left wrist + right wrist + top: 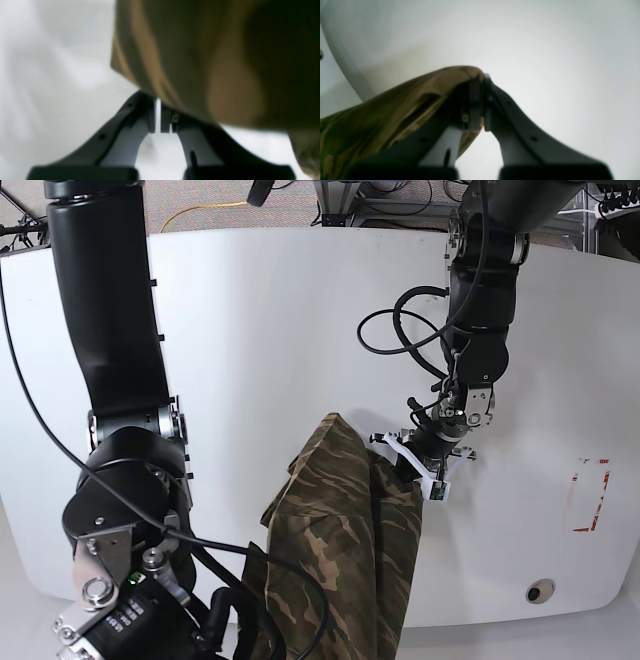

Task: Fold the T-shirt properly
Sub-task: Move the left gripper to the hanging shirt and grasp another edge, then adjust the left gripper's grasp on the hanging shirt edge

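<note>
1. The T-shirt (340,550) hangs bunched in a long camouflage mass over the white table (270,330), lifted off it at its upper end.
2. Its long axis in the base view runs from a raised peak near the table's middle down toward the table's near edge at the bottom of the frame, leaning slightly to that view's left.
3. The peak points away from the camera; the wider lower part spreads near the table's front edge.
4. The left gripper (425,465) sits at the shirt's upper right edge in the base view. In the left wrist view its jaws are nearly together, with a thin bright slit between them, and blurred fabric (200,62) lies against the far finger; whether cloth is pinched cannot be told.
5. The right gripper (480,100) is clenched on a fold of the shirt (395,107), which drapes away to the left in the right wrist view.
</note>
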Tool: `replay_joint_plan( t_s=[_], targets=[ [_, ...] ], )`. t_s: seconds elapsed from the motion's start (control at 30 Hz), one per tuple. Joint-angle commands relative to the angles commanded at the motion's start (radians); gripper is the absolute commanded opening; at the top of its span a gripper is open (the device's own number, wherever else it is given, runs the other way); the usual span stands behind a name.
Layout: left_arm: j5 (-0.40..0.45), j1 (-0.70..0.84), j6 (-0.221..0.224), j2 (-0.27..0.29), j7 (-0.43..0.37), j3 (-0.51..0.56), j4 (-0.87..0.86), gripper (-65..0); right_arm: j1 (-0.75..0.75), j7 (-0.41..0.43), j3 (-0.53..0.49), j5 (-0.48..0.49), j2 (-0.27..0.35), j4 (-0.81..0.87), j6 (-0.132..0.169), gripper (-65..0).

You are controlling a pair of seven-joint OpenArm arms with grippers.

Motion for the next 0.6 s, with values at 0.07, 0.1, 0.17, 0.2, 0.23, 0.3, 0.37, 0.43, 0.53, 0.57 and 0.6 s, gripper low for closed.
replay_joint_plan(
  t_s=[0.07,0.1,0.17,0.2,0.23,0.3,0.37,0.43,0.53,0.57,0.6],
  targets=[
    [0.0,0.005,0.0,0.011,0.002,-0.002,0.012,-65.0,0.0,0.0,0.0,0.0,0.0,0.0,0.0,-65.0],
    [0.0,0.005,0.0,0.011,0.005,-0.003,0.032,-65.0,0.0,0.0,0.0,0.0,0.0,0.0,0.0,-65.0],
    [0.002,0.018,0.0,0.008,0.009,-0.005,0.083,-65.0,0.0,0.0,0.0,0.0,0.002,0.0,0.0,-65.0],
    [0.002,0.043,0.0,0.006,0.009,-0.003,0.117,-65.0,0.0,0.0,0.0,0.0,0.003,-0.002,0.0,-65.0],
    [0.005,0.055,0.0,0.006,0.009,-0.003,0.143,-65.0,0.0,0.0,0.0,0.0,0.003,-0.002,0.0,-65.0],
    [0.006,0.089,0.0,0.006,0.009,-0.003,0.209,-65.0,0.0,0.0,0.0,0.0,0.003,0.0,0.002,-65.0],
    [0.006,0.115,0.0,0.005,0.009,-0.005,0.276,-65.0,0.0,0.0,0.002,0.0,0.005,0.0,0.002,-65.0],
    [0.006,0.137,0.0,-0.012,0.009,-0.006,0.321,-65.0,0.0,0.0,0.002,0.0,0.018,0.0,0.002,-65.0],
    [0.003,0.167,0.0,-0.043,0.009,-0.008,0.385,-65.0,0.0,0.0,0.002,0.0,0.032,-0.003,0.0,-65.0],
    [0.003,0.173,0.0,-0.049,0.009,-0.008,0.4,-65.0,0.0,0.0,0.003,0.0,0.035,-0.005,0.0,-65.0],
    [0.002,0.183,0.0,-0.061,0.009,-0.012,0.422,-65.0,0.0,0.0,0.003,0.0,0.044,-0.005,-0.002,-65.0]
  ],
)
